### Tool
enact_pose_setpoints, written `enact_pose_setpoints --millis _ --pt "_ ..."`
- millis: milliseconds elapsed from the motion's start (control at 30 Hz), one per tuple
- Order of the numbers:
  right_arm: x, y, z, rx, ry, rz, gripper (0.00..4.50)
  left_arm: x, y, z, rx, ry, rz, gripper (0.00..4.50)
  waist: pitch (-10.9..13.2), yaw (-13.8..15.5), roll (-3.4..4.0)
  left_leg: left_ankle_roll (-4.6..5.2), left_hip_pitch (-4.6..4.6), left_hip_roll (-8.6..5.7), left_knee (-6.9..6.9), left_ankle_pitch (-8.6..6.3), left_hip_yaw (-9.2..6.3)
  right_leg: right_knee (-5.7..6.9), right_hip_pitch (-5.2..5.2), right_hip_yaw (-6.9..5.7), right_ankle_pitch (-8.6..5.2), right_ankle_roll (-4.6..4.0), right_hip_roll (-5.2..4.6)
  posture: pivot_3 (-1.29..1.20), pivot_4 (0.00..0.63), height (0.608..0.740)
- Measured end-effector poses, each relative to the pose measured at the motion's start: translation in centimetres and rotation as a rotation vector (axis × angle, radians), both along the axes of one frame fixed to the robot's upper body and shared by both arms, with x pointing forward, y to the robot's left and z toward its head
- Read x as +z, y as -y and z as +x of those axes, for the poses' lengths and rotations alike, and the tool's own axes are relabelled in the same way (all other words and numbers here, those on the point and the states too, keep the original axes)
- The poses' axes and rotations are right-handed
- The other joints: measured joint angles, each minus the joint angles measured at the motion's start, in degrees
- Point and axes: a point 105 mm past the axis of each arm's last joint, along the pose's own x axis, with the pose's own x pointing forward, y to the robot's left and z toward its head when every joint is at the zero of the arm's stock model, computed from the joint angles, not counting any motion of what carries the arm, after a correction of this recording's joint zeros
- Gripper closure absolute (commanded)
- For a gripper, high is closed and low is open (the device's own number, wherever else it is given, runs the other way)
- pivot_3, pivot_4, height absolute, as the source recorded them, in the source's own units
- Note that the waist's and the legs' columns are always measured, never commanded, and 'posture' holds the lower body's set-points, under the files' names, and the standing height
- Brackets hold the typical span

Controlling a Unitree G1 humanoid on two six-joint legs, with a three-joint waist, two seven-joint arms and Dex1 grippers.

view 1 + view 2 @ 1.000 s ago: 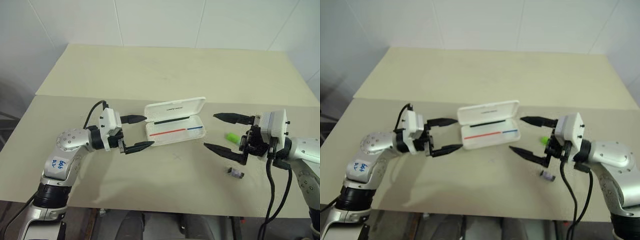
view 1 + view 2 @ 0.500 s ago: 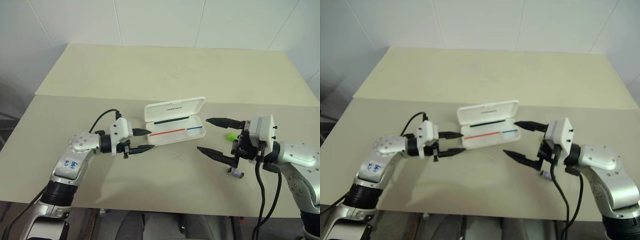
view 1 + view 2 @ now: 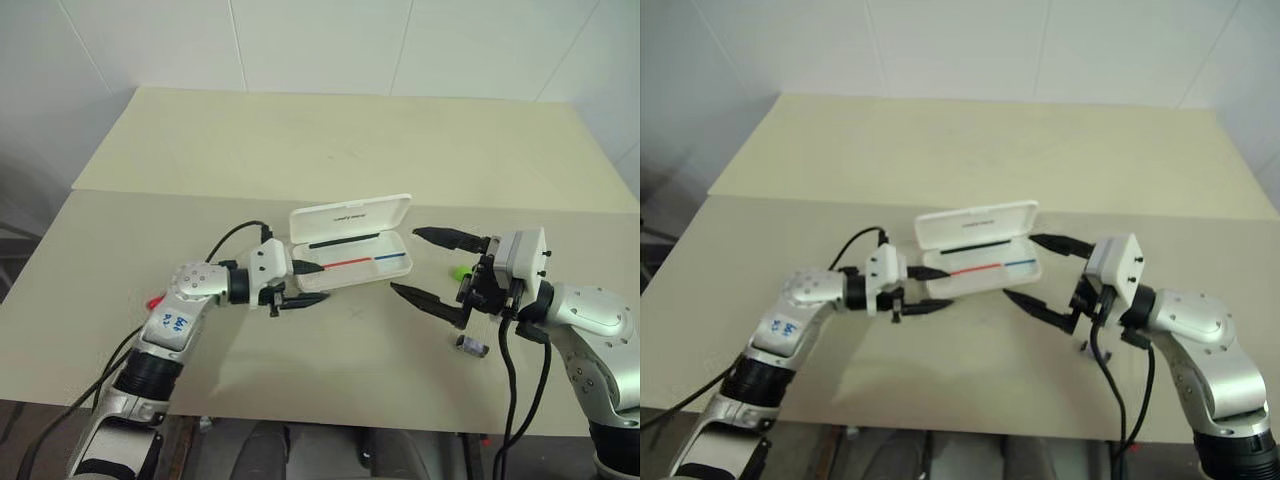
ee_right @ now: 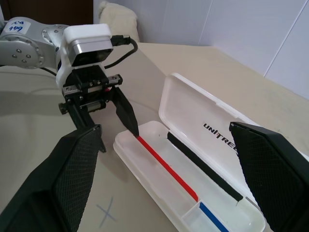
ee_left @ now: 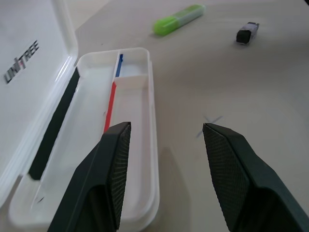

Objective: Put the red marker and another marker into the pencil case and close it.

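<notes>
We are bringing our left claw, now half-narrowed and empty, over the open case's 9 o'clock end. The right claw is hanging wide, empty. The highlighter is lying at the case's 3 o'clock; nothing packed yet.

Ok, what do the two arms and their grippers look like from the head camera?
Both arms are silver-grey metal with rounded joint housings, and a black cable runs to each wrist. The left arm carries a label with blue handwriting. A white boxy camera block sits above each gripper. The left gripper and right gripper each have two black, tapered fingers with textured pads.
</notes>
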Motion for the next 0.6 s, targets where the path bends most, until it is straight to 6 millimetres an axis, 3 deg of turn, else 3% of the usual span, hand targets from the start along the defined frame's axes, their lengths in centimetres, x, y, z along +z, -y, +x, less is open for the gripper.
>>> enact_pose_setpoints --millis 600 --pt "1.4 -0.5 0.1 -0.023 0.063 0.025 0.0 -1.5 0.0 1.4 0.011 -0.025 0.084 1.99 0.0 0.0 0.0 0.0 0.01 0.0 -0.02 0.0 -0.01 0.03 -0.01 -0.01 0.01 0.02 0.01 0.0 0.15 0.74"
